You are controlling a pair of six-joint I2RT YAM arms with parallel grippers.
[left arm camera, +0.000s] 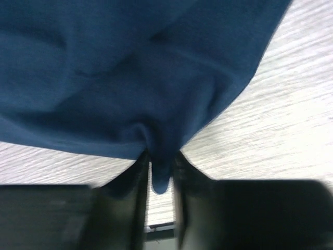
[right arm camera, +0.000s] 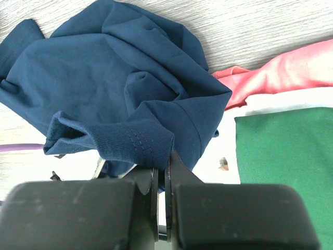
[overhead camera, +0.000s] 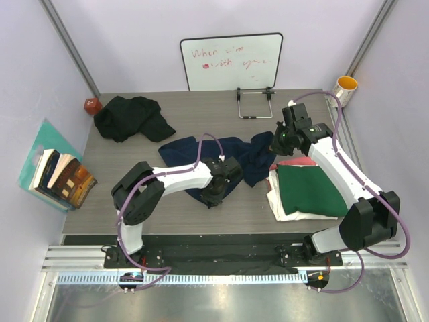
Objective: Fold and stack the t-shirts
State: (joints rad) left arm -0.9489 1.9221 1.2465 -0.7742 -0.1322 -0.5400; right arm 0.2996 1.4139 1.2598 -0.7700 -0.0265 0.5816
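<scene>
A crumpled navy blue t-shirt [overhead camera: 231, 155] lies mid-table. My left gripper [overhead camera: 216, 193] sits at its near edge; in the left wrist view the jaws [left arm camera: 160, 159] pinch a fold of the navy cloth [left arm camera: 130, 67]. My right gripper [overhead camera: 276, 143] is at the shirt's right end and, in the right wrist view [right arm camera: 162, 159], is shut on a ribbed hem of the navy shirt [right arm camera: 114, 78]. A black t-shirt [overhead camera: 131, 118] lies bunched at the back left. On the right is a stack with a folded dark green shirt [overhead camera: 310, 190] on top, cream-white [overhead camera: 287, 212] below and pink-red [overhead camera: 295, 162] showing behind.
A whiteboard [overhead camera: 231, 62] leans on the back wall with a black wire stand [overhead camera: 255, 104] before it. A yellow cup [overhead camera: 346, 86] sits at the back right corner and a small red object [overhead camera: 92, 105] at the back left. Books [overhead camera: 62, 178] lie off the table's left edge.
</scene>
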